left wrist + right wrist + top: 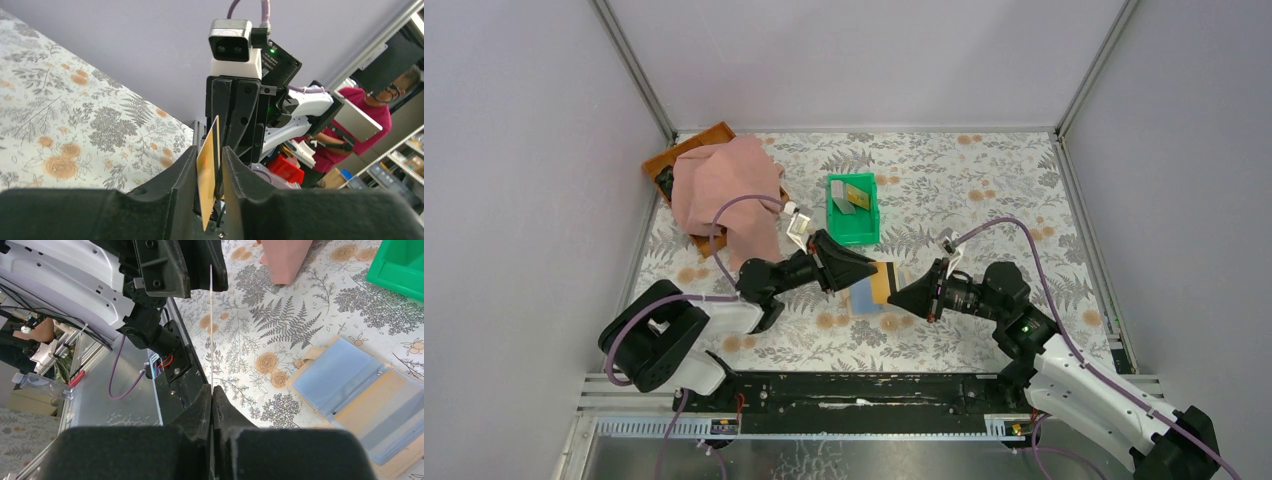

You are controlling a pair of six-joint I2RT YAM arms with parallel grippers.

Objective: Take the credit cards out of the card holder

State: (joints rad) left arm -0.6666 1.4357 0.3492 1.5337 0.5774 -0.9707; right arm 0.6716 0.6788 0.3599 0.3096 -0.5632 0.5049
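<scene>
so the yellow card point(882, 282) is pinched tight by the right gripper point(212, 389), just straddled by the barely-parted left gripper point(210, 152); green bin point(833, 216) is seen at eleven o'clock.

green bin point(856, 234) centre, pink cloth point(724, 190) left, right free

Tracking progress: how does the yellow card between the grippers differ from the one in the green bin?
The held yellow card hangs in mid-air near the pale-blue card holder; the binned yellow card sits in the green plastic bin. The held card is pinched by the right gripper; the binned card is untouched. Both are outside the holder.
</scene>
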